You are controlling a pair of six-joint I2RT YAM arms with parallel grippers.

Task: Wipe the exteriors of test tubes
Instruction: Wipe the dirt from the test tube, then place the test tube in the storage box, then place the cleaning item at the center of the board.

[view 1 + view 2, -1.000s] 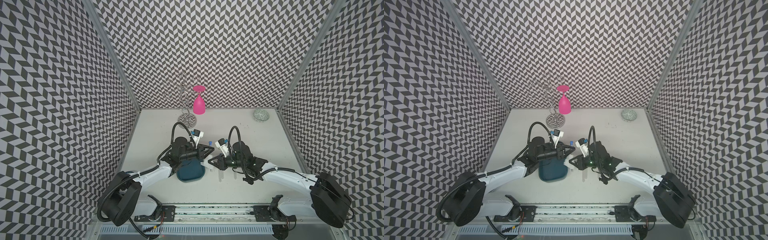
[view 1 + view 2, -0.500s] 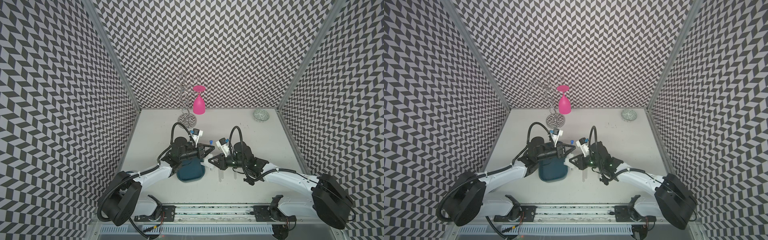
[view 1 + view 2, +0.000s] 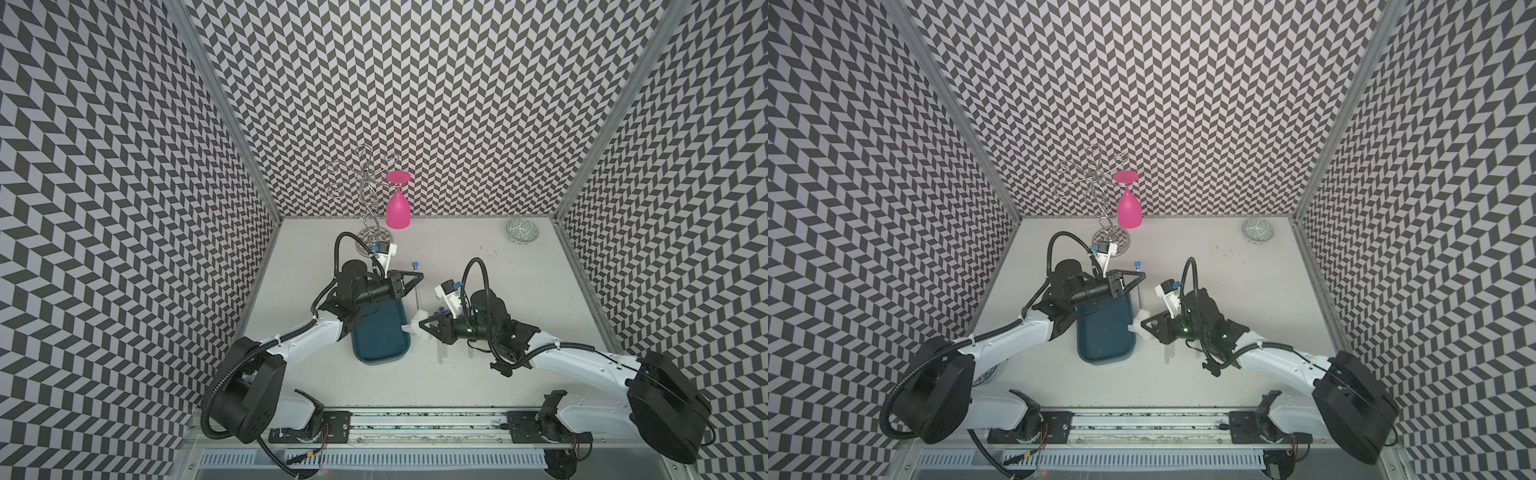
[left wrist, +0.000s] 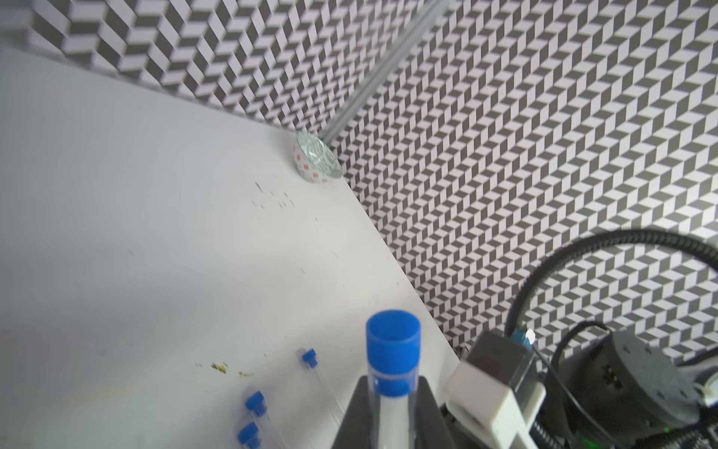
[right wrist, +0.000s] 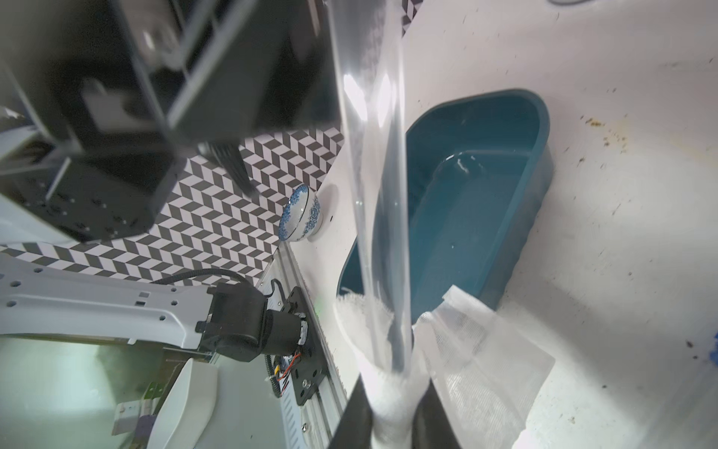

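Observation:
My left gripper [image 3: 416,281] [image 4: 392,388] is shut on a clear test tube [image 3: 417,291] [image 4: 393,412] just below its blue cap [image 4: 393,342]. The tube hangs beside the teal tray [image 3: 380,332] [image 5: 485,186]. Its lower end sits inside a crumpled white tissue [image 3: 415,328] [image 5: 466,350]. My right gripper [image 3: 423,329] [image 5: 392,412] is shut on that tissue, pinching it round the tube [image 5: 382,233]. Three more capped test tubes [image 4: 254,404] lie on the table, partly under the right gripper [image 3: 1147,326] in both top views.
A pink glass [image 3: 397,210] hangs upside down on a wire rack [image 3: 368,195] at the back. A small patterned bowl [image 3: 522,231] sits in the back right corner. A blue-and-white bowl [image 5: 301,214] stands by the left arm's base. Patterned walls close in three sides.
My left gripper has moved toward the back with the tube, drawing it through the tissue. The right gripper has shifted slightly right, still pinching the tissue.

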